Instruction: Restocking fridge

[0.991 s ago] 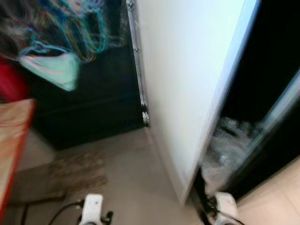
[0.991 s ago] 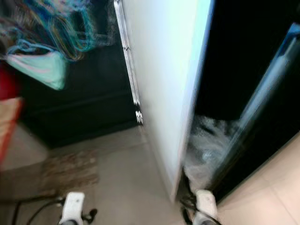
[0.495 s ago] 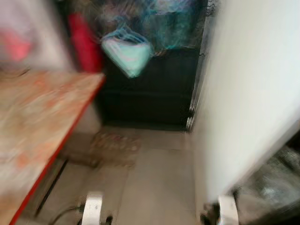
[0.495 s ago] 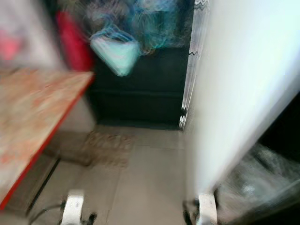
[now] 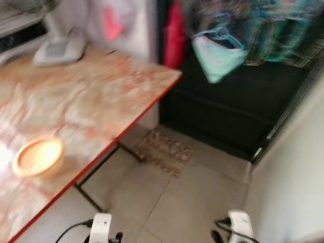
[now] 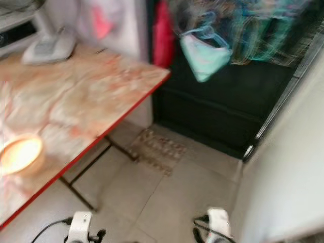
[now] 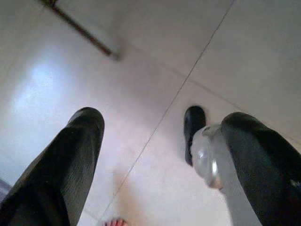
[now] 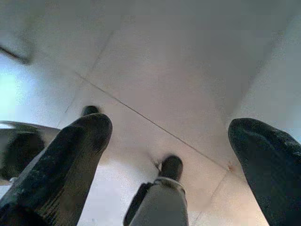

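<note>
Step in hand: I judge I am walking between places with nothing carried; the head views are blurred and look down at a surface (image 5: 101, 101) with a red edge and at pale floor tiles (image 5: 187, 202).
Fridge: a white panel (image 6: 288, 192) at the right edge of the head views may be the fridge's door or side; I cannot tell which, and its inside is hidden.
Stock: I see nothing plainly meant for the fridge. On the surface stand a shallow orange bowl (image 5: 38, 157) and, at its far end, a white appliance (image 5: 61, 49).
Left fingers: the left gripper (image 7: 164, 155) hangs low with its fingers wide apart, empty, floor, a table leg, a person's toes and a dark-tipped grey object between and beyond them.
Right fingers: the right gripper (image 8: 171, 155) is the same, spread wide, holding and touching nothing, floor beyond.
Beyond the fingers, further off: a teal bag (image 5: 217, 55) and tangled cords hang against a dark cabinet; a small mat (image 5: 164, 151) lies on the floor below.
Next move calls for: a steadier view first, so that I can see what is to be picked up.
</note>
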Motion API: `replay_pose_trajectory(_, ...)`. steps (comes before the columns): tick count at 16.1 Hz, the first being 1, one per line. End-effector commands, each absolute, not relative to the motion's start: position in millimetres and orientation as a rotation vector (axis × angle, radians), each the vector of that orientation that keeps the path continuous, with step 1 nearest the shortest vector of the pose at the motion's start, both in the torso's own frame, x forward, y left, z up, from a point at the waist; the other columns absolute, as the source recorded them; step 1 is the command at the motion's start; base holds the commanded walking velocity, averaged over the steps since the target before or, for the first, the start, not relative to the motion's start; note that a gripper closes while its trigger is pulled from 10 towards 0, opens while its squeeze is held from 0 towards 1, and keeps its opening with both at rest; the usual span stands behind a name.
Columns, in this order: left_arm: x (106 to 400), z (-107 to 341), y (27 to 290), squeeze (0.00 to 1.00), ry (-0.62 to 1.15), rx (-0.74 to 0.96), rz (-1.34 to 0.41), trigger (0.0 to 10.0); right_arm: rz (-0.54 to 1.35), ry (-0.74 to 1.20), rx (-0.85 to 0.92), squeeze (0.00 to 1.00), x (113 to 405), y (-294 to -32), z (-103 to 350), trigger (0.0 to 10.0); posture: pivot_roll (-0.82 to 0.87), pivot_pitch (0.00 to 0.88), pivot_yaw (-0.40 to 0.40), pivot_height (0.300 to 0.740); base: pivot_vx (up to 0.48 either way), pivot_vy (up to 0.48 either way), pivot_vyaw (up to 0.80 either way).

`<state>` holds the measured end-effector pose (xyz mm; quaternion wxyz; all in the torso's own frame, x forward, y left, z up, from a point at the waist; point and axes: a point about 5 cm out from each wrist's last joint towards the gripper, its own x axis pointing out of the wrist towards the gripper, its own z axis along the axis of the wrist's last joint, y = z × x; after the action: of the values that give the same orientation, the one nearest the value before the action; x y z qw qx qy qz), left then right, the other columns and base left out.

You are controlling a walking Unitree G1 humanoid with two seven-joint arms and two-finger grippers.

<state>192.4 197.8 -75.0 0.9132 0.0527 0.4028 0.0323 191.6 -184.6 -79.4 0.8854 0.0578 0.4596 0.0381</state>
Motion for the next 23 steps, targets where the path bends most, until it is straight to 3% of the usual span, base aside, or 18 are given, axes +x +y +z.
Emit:
replay_pose_trajectory(1,192,-75,198,0.0,0.829,0.118,0.062,10.0,0.078,0.983,0.105,0.0,184,-189,-83,10.0,0.07,0.077,0.004,0.729,0.0,0.0,0.8)
replay_pose_trajectory(16,200,-69,203,0.0,0.787,0.101,0.092,10.0,0.108,0.981,0.093,0.0,188,-187,-81,10.0,0.08,0.11,0.019,0.729,0.0,0.0,0.79)
replay_pose_trajectory(18,210,-62,205,0.0,0.732,0.102,0.108,10.0,0.106,0.98,0.103,0.0,188,-186,-81,10.0,0.09,0.116,0.026,0.729,0.0,0.0,0.0)
replay_pose_trajectory(23,277,4,207,0.0,0.276,0.176,0.191,10.0,0.125,0.981,0.094,0.0,188,-185,-81,10.0,0.1,0.124,0.035,0.729,0.0,0.0,0.0)
